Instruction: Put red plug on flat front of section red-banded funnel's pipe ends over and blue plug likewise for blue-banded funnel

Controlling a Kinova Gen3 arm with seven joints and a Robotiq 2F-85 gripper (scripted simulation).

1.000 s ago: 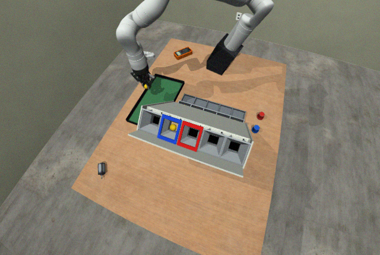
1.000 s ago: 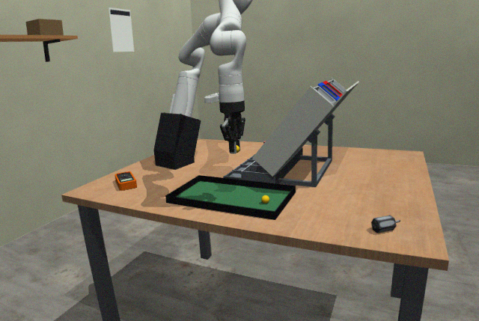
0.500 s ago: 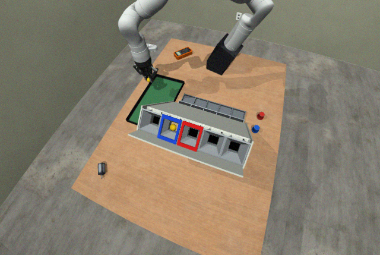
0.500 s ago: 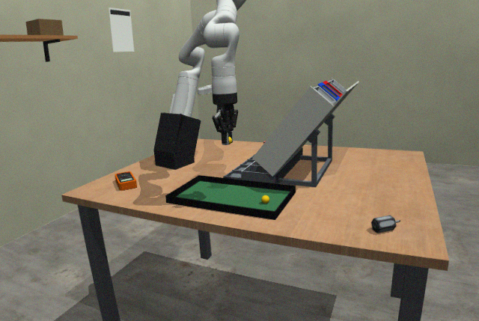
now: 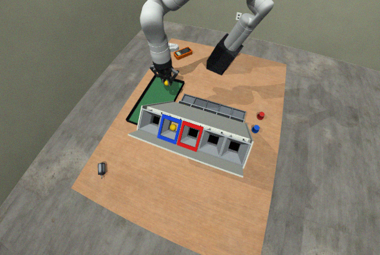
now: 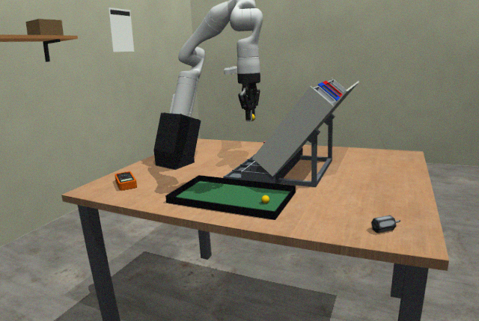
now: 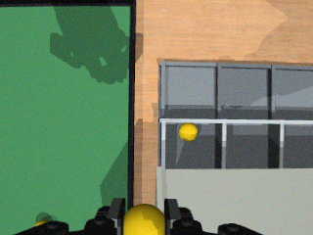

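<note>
Unlabelled yellow marble (image 7: 144, 220) between closed jaws.

The table top (image 6: 348, 201) is seen as light wood with fine grain and a matt finish. The tray (image 6: 174, 198) has a black smooth rim and a green matt, felt-like floor. The cover (image 6: 293, 128) looks like grey matt plastic or painted metal. The marble (image 7: 144, 220) is shown as yellow, smooth and slightly glossy.
</note>
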